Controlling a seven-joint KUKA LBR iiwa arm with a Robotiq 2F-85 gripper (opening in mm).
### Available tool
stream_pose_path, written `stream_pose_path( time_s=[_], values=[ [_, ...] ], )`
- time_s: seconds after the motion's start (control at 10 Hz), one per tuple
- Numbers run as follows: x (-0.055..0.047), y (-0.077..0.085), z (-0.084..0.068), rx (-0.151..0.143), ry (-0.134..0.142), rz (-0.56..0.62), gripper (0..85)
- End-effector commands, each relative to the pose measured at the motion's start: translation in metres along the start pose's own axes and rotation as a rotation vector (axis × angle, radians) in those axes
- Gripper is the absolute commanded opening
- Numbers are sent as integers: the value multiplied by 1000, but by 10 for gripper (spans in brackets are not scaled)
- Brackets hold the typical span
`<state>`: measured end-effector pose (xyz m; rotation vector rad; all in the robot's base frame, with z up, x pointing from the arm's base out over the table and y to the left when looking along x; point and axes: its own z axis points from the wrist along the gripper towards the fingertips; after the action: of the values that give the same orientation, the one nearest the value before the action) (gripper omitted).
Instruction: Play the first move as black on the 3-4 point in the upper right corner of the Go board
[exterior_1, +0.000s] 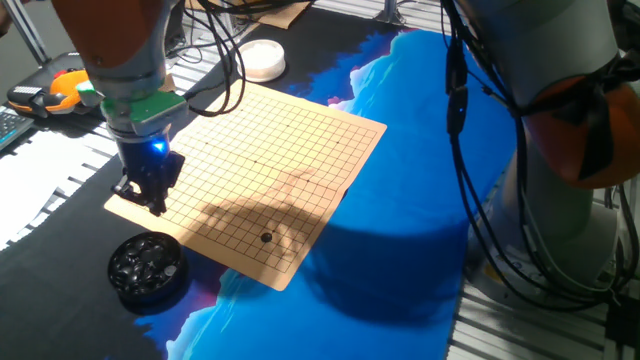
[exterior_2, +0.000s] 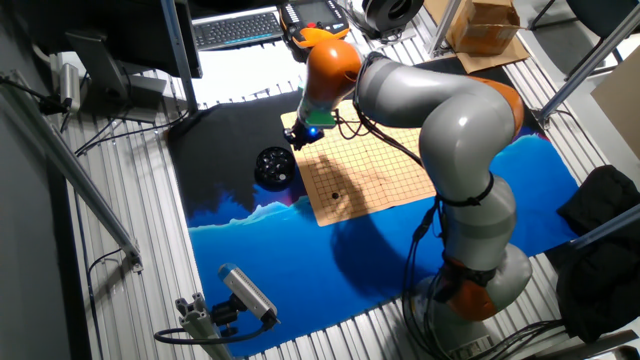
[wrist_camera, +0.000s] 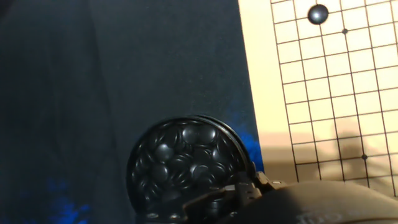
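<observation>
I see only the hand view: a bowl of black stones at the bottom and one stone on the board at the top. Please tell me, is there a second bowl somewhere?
Observer: Yes. In one fixed view a white bowl sits off the far corner of the Go board, opposite the black bowl.
Operator: Where is the gripper compared with the board?
Observer: The gripper is above the board's left corner, next to the black bowl, not over the black stone.
Operator: Are other stones on the board?
Observer: No, only that one stone shows on the grid in the fixed views.
Operator: Does the gripper hold a stone?
Observer: I cannot tell; the fingertips are too dark and small.
</observation>
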<state>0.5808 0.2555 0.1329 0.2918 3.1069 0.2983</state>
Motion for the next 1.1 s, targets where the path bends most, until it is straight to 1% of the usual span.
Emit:
stream_pose_path(
  time_s=[0.0,0.1,0.2,0.4,0.5,0.7,0.8,1.0],
  values=[
    [0,0,0,-2,1,38,0],
    [0,0,0,-19,-2,78,0],
    [0,0,0,-35,-17,125,0],
    [0,0,0,9,-50,188,0],
    [0,0,0,44,-63,222,0],
    [0,0,0,36,-61,265,0],
    [0,0,0,39,-62,276,0],
    [0,0,0,61,-63,293,0]
  ],
)
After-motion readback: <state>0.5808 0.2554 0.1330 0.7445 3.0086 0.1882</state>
